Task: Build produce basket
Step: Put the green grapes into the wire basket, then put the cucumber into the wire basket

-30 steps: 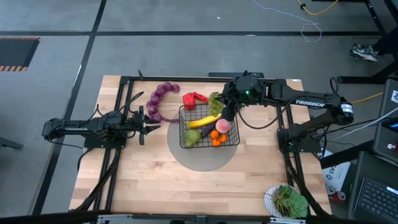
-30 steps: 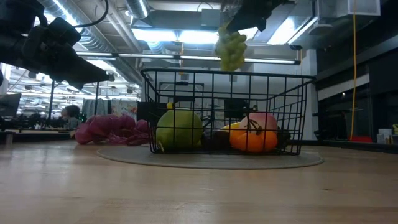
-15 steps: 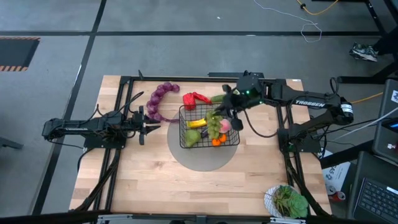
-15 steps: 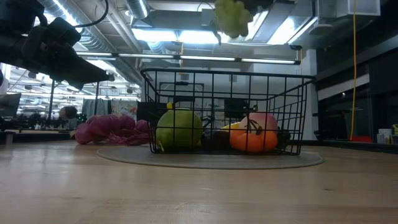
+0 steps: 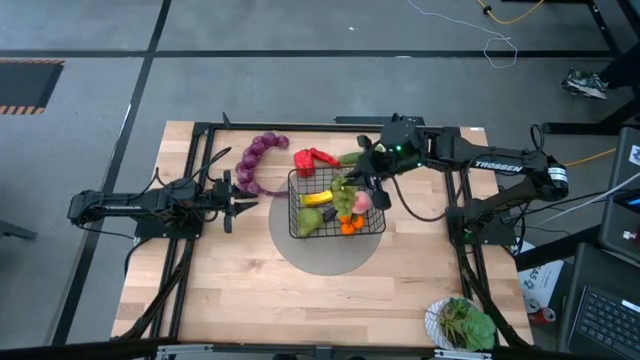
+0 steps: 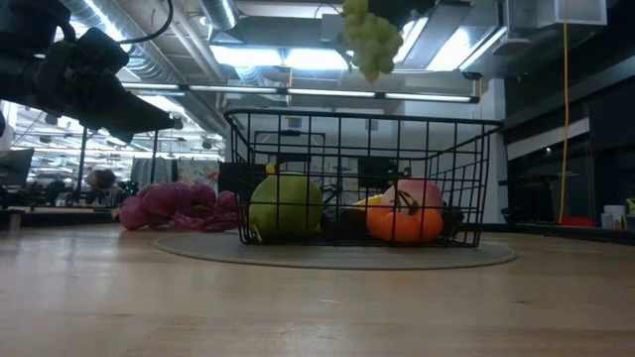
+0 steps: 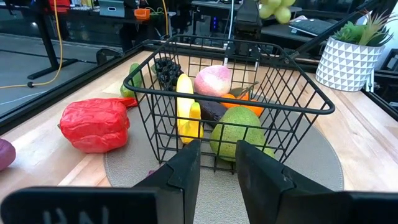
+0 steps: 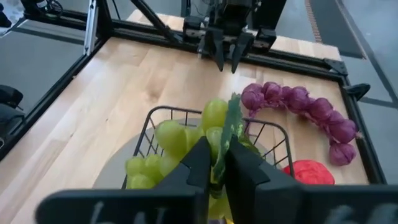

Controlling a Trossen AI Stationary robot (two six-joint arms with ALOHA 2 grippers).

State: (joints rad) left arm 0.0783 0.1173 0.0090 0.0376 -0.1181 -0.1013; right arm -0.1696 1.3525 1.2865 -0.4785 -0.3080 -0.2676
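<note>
Green grapes (image 6: 370, 38) hang straight down from the right claw (image 8: 214, 163), which is pinched tight on their stem, directly above the basket (image 5: 335, 203) at the counter's middle; the drop is plain vertical. Left claw (image 7: 214, 167) waits slightly parted near the counter's left edge, facing the basket.

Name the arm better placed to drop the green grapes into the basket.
Right. The right gripper is shut on the green grapes, hanging above the basket; the left gripper waits off to its side.
</note>
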